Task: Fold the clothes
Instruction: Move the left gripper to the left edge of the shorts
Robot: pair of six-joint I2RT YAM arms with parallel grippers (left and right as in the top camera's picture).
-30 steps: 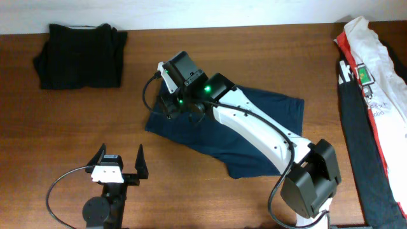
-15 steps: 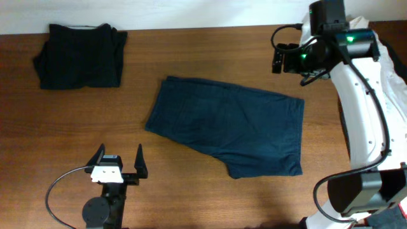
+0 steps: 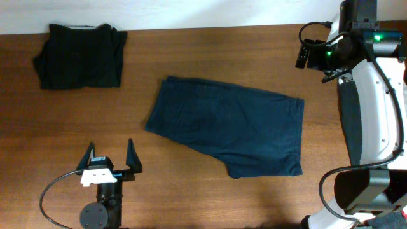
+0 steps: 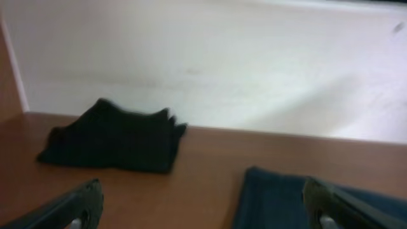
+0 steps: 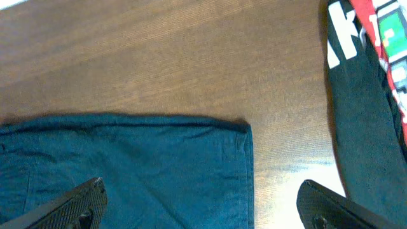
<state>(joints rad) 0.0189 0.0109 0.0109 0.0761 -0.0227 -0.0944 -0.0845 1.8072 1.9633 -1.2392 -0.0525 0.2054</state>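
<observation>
Overhead: navy shorts (image 3: 229, 130) flat, centre; left gripper (image 3: 110, 152) spread wide, empty.
Left wrist: black pile (image 4: 114, 143) ahead.
Right wrist: right gripper (image 5: 200, 197) wide above shorts' corner. Your descent may snag the adjacent printed shirt (image 5: 381, 38) if you drift right.

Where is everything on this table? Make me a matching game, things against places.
Things:
1. shorts
2. black pile
3. left gripper
4. right gripper

Places:
A. back left corner
B. front left edge
C. centre, spread flat
D. back right, past the shorts

Pairs: 1-C; 2-A; 3-B; 4-D
</observation>
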